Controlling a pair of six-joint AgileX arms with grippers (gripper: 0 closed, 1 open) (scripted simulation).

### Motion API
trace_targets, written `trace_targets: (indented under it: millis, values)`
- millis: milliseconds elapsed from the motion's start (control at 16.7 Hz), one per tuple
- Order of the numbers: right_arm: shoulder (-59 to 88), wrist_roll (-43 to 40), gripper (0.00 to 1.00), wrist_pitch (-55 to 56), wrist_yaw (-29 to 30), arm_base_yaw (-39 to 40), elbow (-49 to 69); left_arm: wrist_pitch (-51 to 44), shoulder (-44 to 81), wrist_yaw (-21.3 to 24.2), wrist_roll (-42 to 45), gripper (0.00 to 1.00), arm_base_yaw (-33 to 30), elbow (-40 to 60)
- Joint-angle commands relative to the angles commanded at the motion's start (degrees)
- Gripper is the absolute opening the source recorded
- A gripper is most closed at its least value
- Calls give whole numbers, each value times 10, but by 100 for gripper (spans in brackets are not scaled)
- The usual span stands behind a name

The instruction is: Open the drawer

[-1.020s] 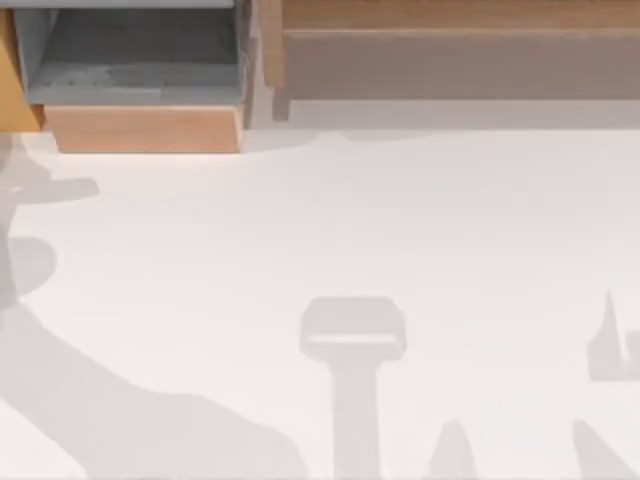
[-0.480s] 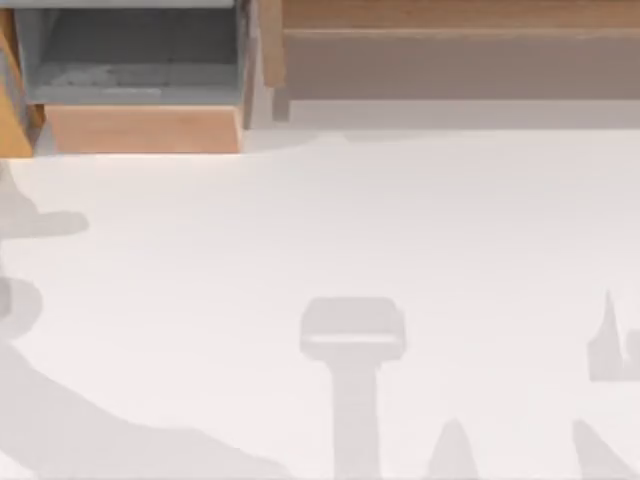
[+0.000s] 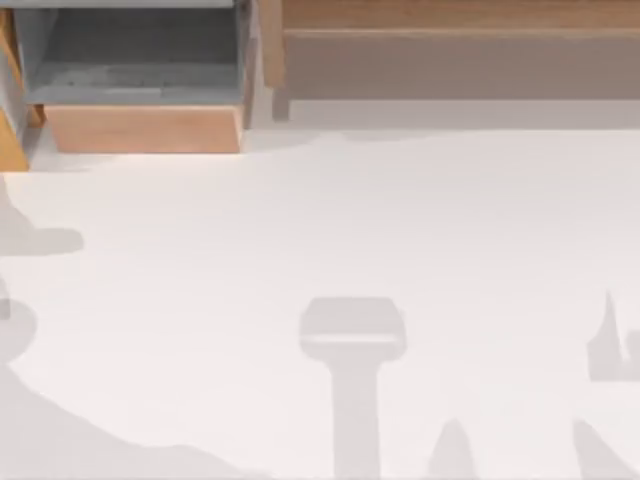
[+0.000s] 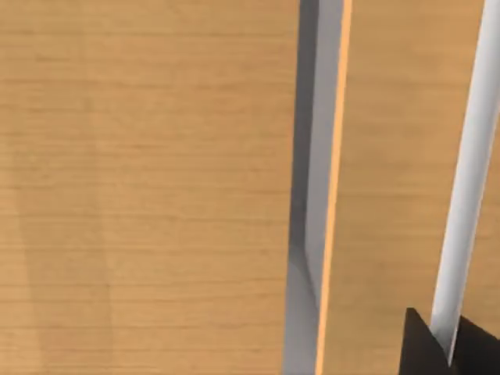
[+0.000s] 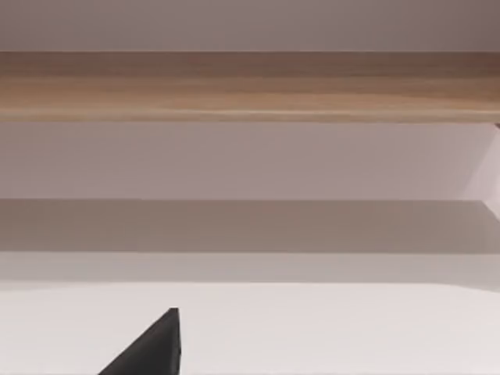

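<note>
The orange-wood drawer at the left edge of the top view is only partly out. At about eleven o'clock on the table [image 3: 400,250], against the far edge, sits a fixed open compartment: its grey walls and floor lie open to the overhead camera, and the plain light-orange front panel [image 3: 145,130] faces the near side. The panel's long axis runs from nine to three o'clock, and any further pull on the drawer would have to go straight toward six. To its right, from about twelve round to two o'clock, lies the ledge [image 3: 450,50], a much longer wooden shelf with a pale, flat top and a shaded underside.

The left arm is the nearer one by a wide margin. Its wrist camera looks close onto smooth wood with a fine, even grain, split by a narrow grey slot and a thin orange edge, with a white strip alongside; which part of the cabinet this is I cannot say for certain. Two dark tips of the left gripper [image 4: 449,348] poke in at the picture's edge, set close together with the end of the white strip showing between them, but whether they clamp on anything I cannot tell.

The right arm is parked, well off toward four o'clock. One dark finger of the right gripper [image 5: 152,348] shows over the white table, facing the ledge; how wide its fingers stand cannot be told.

With the drawer only partly out, the task is still under way.
</note>
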Motion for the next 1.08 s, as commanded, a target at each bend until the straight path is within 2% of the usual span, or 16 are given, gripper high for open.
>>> trace_targets:
  millis: [480,840,1080]
  values:
    - [0,0,100,0,0,0,0,72,-56,50,2,0,50,-133]
    - [0,0,100,0,0,0,0,82,-63,57,4,0,59,-145]
    - [0,0,100,0,0,0,0,118,-86,96,5,0,97,-216]
